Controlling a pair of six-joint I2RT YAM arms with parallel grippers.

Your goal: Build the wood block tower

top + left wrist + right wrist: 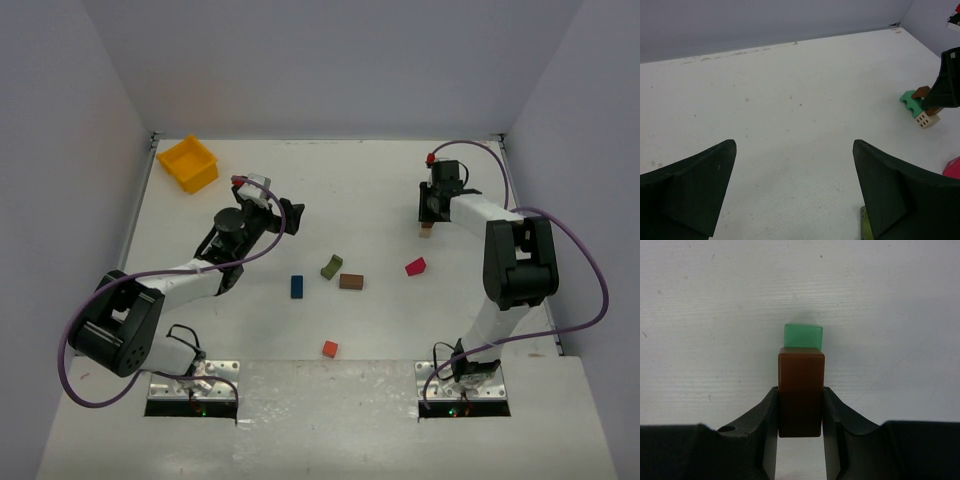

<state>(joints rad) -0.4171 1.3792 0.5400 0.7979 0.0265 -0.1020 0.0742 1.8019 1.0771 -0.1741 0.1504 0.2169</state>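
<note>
Right claw (800,402) around 1 brown block (800,377)

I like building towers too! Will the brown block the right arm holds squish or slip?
Probably no squishing: the brown block shows straight edges while the right end effector pinches it, so it looks stiff. Its flat sides likely grip well, though glossy paint might slip slightly. Boxy, so it shouldn't roll.

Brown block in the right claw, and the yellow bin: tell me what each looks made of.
The brown block: probably painted wood; even brown coat, soft sheen, slightly rounded edges, no grain showing. The yellow bin: likely moulded plastic; uniform bright yellow, thin walls; too small to judge its finish.
</note>
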